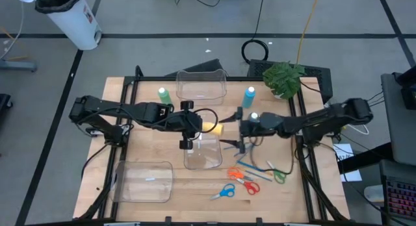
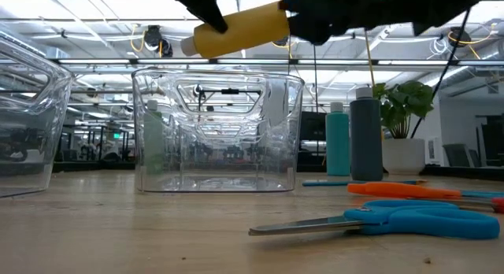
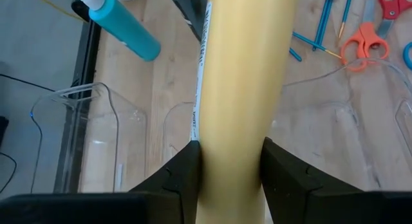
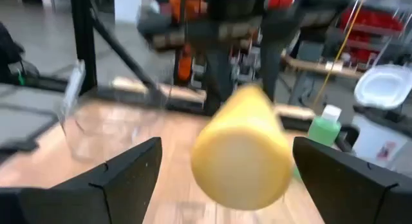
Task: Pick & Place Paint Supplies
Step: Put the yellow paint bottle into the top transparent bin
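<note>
The yellow bottle point(image 2: 240, 28) lay on its side in the air above the clear bin point(image 2: 218, 131) at the middle of the table point(image 1: 149, 154), clamped between the fingers of the left gripper point(image 3: 229, 163). The right gripper point(image 4: 222, 161) faced the bottle's flat end with its fingers spread wide on either side and not touching it. This looked like a hand-over about to happen, with the right gripper still to close on the bottle. To do that step well, the right arm should move straight in along the bottle's axis so it does not nudge the bottle. The left arm should hold the bottle still until the right gripper has closed on it before letting go. The green bottle point(image 1: 162, 94) and the light blue bottle point(image 1: 249, 95) stood on the far side of the table, either side of a second clear bin point(image 1: 201, 85). Brushes point(image 1: 255, 171) lay near the scissors point(image 1: 223, 192) on the near right.
</note>
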Robot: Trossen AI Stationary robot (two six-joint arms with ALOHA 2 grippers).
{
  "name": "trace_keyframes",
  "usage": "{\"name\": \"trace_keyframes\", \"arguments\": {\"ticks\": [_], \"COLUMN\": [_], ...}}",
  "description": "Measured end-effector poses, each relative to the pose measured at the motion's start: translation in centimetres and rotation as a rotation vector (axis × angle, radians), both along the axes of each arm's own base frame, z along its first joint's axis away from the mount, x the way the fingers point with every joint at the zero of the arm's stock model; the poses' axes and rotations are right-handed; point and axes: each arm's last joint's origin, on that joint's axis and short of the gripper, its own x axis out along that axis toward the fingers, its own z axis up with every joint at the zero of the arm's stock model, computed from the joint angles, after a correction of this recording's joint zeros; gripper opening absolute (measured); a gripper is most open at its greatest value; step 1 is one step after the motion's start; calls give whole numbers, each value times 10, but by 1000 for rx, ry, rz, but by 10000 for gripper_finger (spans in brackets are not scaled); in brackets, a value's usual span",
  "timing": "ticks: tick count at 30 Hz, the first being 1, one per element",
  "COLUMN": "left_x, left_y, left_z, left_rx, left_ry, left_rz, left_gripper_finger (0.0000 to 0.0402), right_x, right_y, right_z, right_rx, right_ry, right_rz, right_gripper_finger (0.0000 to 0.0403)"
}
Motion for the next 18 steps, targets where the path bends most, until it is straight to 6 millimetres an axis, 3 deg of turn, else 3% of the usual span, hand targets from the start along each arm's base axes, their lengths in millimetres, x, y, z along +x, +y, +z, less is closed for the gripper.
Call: {"name": "trace_keyframes", "arguments": {"ticks": [4,9,17,18], "left_x": [-1,-1,-1,-1], "left_y": [0,1,1,1], "left_z": [0,-1,0,0], "left_rx": [5,14,31,32], "left_ry": [9,11,9,6], "left_rz": [1,11,22,19], "left_gripper_finger": [136,137,138,140], "right_x": [13,16,15,14], "right_y": [0,-3,-2,-1], "right_z": [2,-4,-5,-3], "right_rx": [-4,-48,-39,-39], "right_ry": [-7,25,45,46], "right_rz": [-36,-132,-128,-126], "right_gripper_finger": [335,311,193,192]}}
